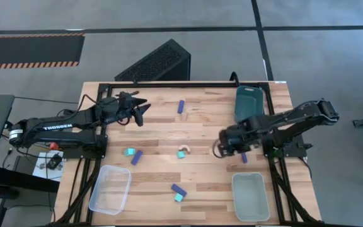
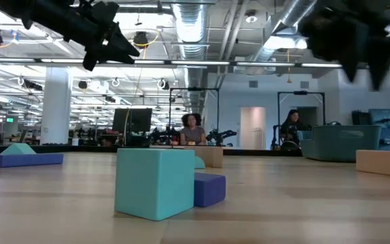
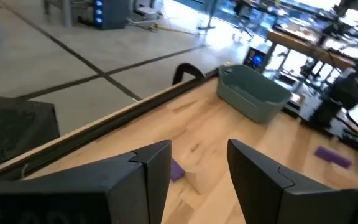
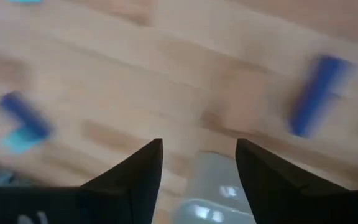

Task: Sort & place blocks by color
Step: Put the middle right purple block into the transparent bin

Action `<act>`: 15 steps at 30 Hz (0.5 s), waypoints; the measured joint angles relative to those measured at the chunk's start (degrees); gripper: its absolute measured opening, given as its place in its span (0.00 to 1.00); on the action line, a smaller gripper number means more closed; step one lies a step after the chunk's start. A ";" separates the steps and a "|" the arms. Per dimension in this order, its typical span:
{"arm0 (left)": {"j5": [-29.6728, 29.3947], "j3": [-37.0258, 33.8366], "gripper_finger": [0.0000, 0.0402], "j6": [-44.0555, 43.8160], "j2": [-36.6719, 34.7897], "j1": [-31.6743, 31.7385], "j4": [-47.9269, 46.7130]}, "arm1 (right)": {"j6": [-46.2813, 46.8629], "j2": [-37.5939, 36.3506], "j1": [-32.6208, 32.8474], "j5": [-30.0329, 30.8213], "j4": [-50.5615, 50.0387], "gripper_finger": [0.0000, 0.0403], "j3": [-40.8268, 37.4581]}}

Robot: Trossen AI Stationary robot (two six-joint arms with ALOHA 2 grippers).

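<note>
From above you see purple bars [image 1: 181, 106] and teal cubes [image 1: 128, 152] scattered on the worktop [image 1: 200, 183], left end effector [image 1: 142, 111] half-open, empty, your right wrist view, right end effector [image 4: 199, 163] parted, empty, purple bar [image 4: 314, 94] nearby.

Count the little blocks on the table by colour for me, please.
Purple bars: 4
Teal cubes: 3
Tan pieces: at least 1, hard to spot against the wood
Total: at least 8
</note>
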 joint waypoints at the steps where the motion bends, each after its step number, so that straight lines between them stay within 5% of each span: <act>1: 1.35 0.01 0.36 1.07 0.00 0.00 0.02 | 2.87 0.02 1.42 0.10 -2.63 0.55 -0.37; 7: 10.49 0.00 0.36 4.15 0.00 -0.02 -0.26 | 11.40 0.05 8.27 -1.01 -5.01 0.53 -2.97; 15: 7.36 0.00 0.36 -2.98 0.00 -1.45 0.76 | 7.61 1.02 4.91 0.33 -2.25 0.54 -11.26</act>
